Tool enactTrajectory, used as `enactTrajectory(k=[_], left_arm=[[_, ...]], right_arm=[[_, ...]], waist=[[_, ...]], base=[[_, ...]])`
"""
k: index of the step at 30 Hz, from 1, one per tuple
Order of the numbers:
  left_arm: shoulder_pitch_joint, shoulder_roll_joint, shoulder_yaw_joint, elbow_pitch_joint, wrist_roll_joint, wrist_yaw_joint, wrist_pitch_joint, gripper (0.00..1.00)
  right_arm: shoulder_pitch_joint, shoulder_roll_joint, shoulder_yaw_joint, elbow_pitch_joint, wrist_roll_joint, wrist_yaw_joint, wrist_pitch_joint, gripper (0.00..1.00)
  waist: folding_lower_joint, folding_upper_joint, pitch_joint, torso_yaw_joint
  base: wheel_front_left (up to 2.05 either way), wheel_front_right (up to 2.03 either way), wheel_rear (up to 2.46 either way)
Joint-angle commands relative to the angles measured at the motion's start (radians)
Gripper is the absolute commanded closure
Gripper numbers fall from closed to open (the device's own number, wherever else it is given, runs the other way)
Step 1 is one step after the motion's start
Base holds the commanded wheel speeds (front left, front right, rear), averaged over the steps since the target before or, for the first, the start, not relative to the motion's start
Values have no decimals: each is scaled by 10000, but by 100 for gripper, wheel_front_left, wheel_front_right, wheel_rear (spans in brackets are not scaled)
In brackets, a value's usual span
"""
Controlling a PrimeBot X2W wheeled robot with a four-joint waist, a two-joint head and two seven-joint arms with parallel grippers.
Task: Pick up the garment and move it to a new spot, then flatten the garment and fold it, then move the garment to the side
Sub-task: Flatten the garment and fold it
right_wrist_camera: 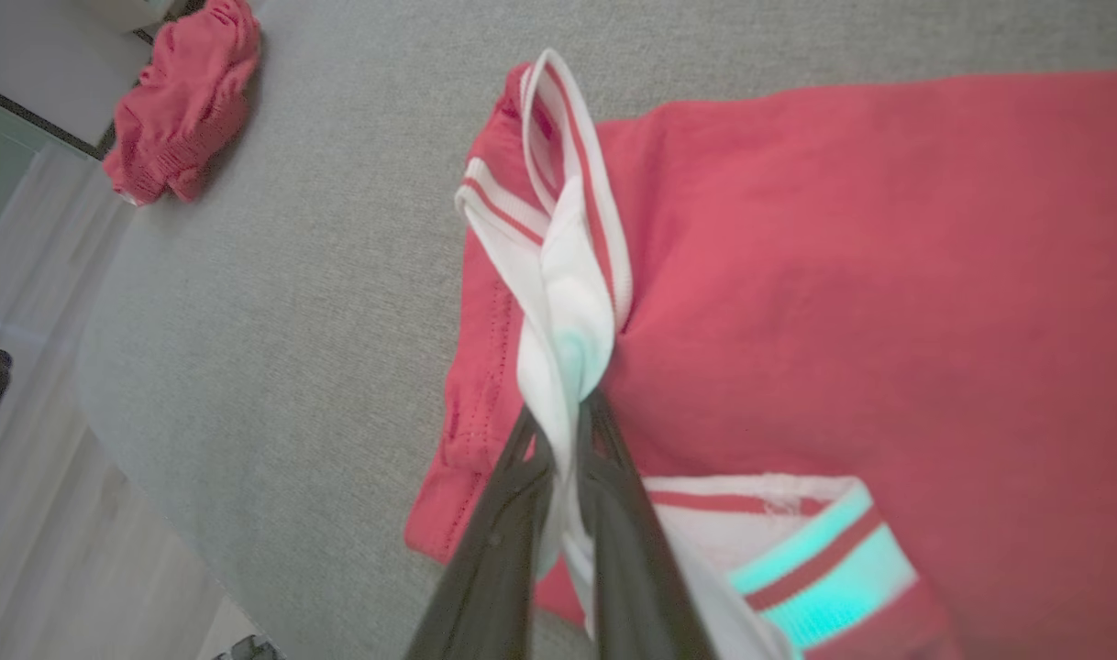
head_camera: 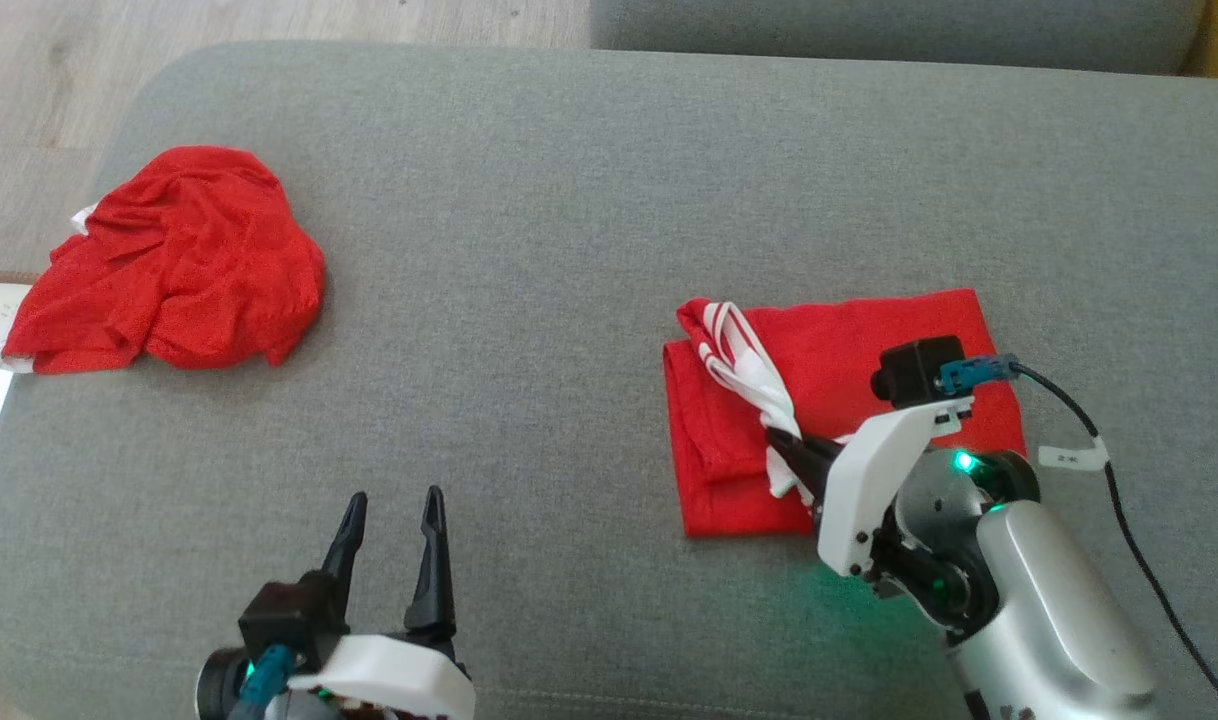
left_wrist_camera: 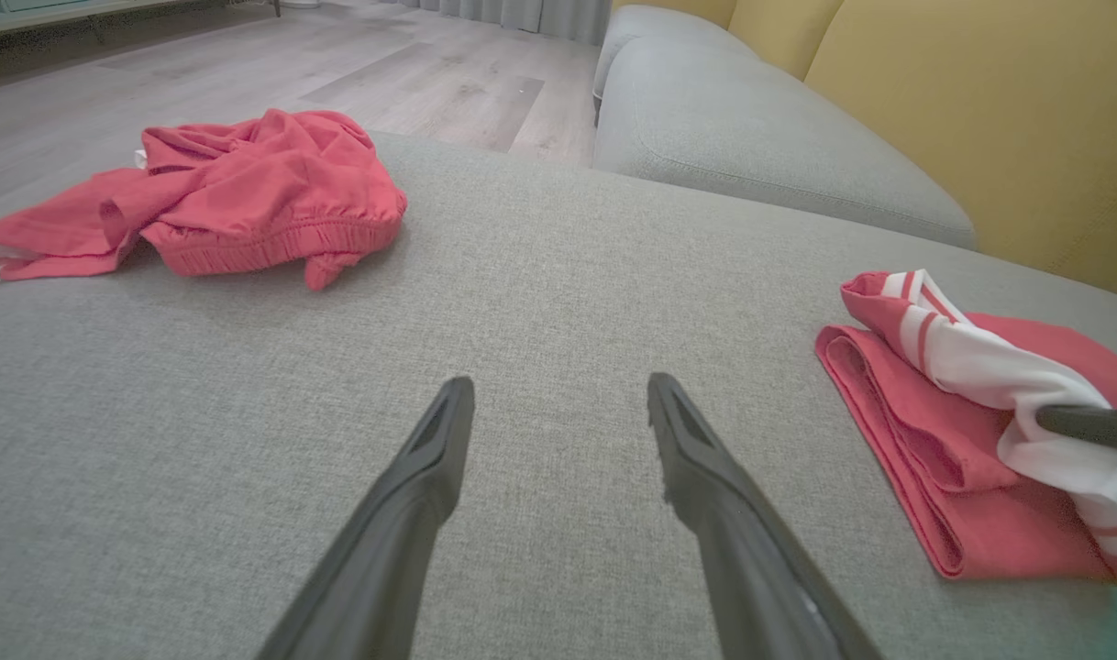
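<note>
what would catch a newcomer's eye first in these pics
Bright red stands out against the grey cushion: a folded red garment lies at the head view's right, with the right gripper shut on its white striped trim. A second red garment lies crumpled at the cushion's far left edge. The left gripper sits at the lower left, fingers spread open over bare fabric.

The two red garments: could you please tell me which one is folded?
The garment on the right, a flat rectangle whose white striped trim the right hand pinches; the left garment is a crumpled heap.
</note>
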Motion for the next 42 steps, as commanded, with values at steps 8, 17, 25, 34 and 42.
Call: enactTrajectory(k=[8, 17, 25, 34, 42], left_arm=[[-176, -62, 296, -152, 141, -72, -124, 0], [-36, -62, 308, -123, 93, 20, -124, 0], [301, -62, 561, -228, 155, 116, -124, 0], [586, -62, 860, -393, 277, 77, -124, 0], [272, -62, 843, -559, 349, -7, -124, 0]], right_arm=[[-798, 186, 721, 278, 1490, 67, -1188, 70], [-843, 188, 1600, 283, 3948, 67, -2520, 0], [-40, -153, 665, -1175, 1719, 67, -3967, 0], [1806, -907, -1262, -2218, -1572, 67, -5484, 0], [1668, -721, -652, -886, -1893, 67, -5809, 100]], waist=[[0, 0, -67, -1], [0, 0, -322, -145], [0, 0, -888, -526], [0, 0, -1171, -954], [0, 0, -525, -753]], base=[[0, 0, 0], [0, 0, 0], [0, 0, 0], [0, 0, 0], [0, 0, 0]])
